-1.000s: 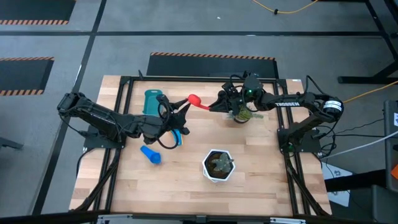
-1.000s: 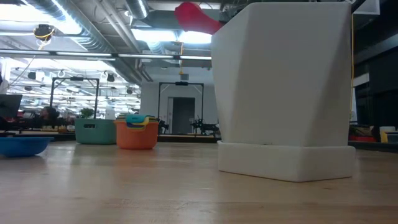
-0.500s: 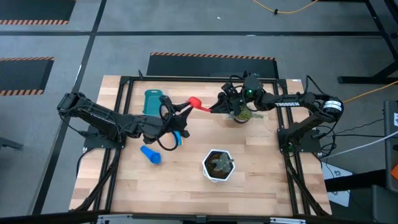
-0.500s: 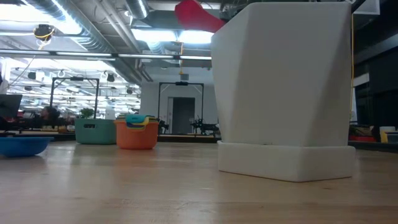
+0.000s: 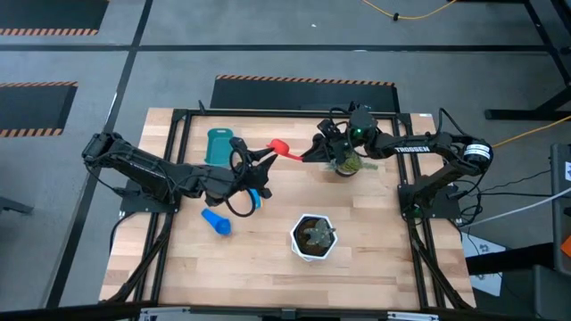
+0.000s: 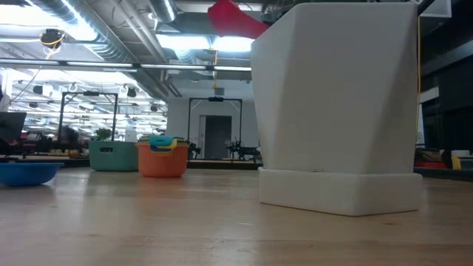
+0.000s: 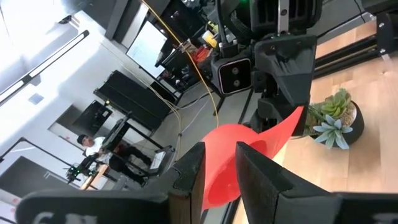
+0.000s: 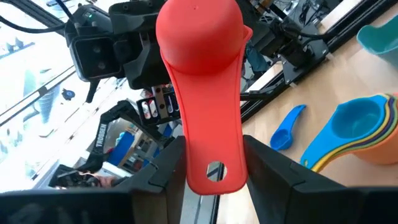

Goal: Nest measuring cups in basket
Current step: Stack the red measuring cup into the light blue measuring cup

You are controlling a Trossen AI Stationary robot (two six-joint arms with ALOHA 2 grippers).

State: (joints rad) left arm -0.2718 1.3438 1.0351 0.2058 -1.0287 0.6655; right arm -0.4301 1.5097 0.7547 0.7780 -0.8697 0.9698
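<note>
Red measuring cup (image 5: 278, 145) has stayed in place since a second ago. It hangs mid-air between the arms for a handover. Right gripper (image 5: 308, 152) clamps its flat handle; left's fingers bracket the bowl, closure unclear. Nested cup stack (image 6: 162, 156) sits beside the teal basket (image 6: 113, 156); dark blue scoop (image 5: 215, 220) lies apart.

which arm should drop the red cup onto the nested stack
Left. The left claw already meets the red cup at its bowl and sits right beside the stack of cups, while the right claw holds only the handle from farther away.
</note>
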